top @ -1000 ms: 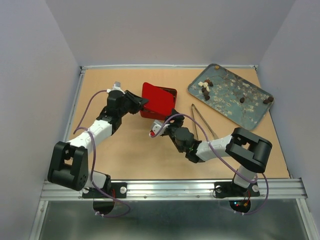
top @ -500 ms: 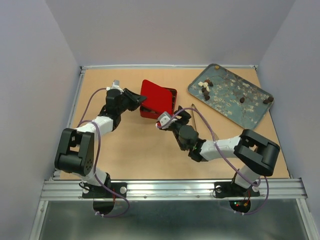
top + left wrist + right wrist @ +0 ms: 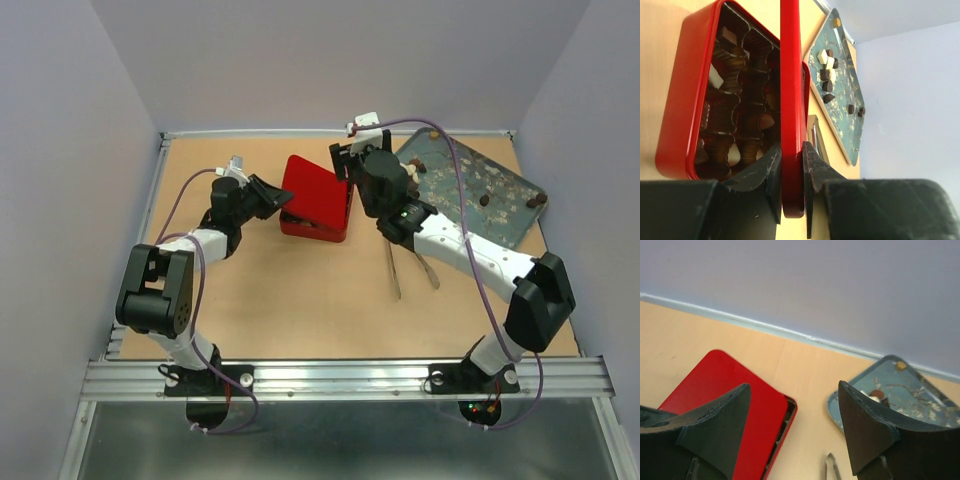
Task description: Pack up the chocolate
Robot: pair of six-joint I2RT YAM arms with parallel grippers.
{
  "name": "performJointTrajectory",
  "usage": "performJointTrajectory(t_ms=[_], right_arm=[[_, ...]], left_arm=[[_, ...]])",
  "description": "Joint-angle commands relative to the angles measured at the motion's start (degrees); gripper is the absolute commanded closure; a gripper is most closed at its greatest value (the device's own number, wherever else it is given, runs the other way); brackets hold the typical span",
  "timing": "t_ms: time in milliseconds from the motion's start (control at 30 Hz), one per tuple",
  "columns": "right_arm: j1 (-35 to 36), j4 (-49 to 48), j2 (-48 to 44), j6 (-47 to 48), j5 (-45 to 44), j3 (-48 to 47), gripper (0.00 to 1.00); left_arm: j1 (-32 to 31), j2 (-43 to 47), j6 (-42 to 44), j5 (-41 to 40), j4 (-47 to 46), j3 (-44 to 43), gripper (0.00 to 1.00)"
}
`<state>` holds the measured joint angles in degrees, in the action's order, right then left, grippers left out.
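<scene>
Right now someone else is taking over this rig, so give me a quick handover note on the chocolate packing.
Left claw: shut on the red lid, holding it tilted over the box.
Right claw: open, empty, raised between box and tray.
Chocolates: some sit in the box compartments, more lie loose on the tray. Tongs lie on the table, untouched.
Done: box opened, partly filled.
Left: lower the lid onto the box and close it.
</scene>
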<state>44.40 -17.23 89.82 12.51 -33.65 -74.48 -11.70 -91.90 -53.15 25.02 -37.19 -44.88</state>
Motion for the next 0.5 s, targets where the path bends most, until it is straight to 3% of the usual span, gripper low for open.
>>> performJointTrajectory(t_ms=[0, 133, 467], right_arm=[[-0.6, 12.7, 3.0, -11.4, 4.2, -1.6, 0.24], [-2.7, 13.6, 3.5, -19.8, 9.5, 1.3, 0.24], [-7.4, 13.7, 3.8, -30.1, 15.6, 6.5, 0.24]], left_arm=[[0.2, -2.1, 7.4, -0.1, 0.3, -1.9, 1.00], [0.3, -3.8, 9.6, 0.5, 1.1, -2.4, 1.00], [0.5, -5.8, 14.8, 1.3, 1.2, -1.9, 0.97]])
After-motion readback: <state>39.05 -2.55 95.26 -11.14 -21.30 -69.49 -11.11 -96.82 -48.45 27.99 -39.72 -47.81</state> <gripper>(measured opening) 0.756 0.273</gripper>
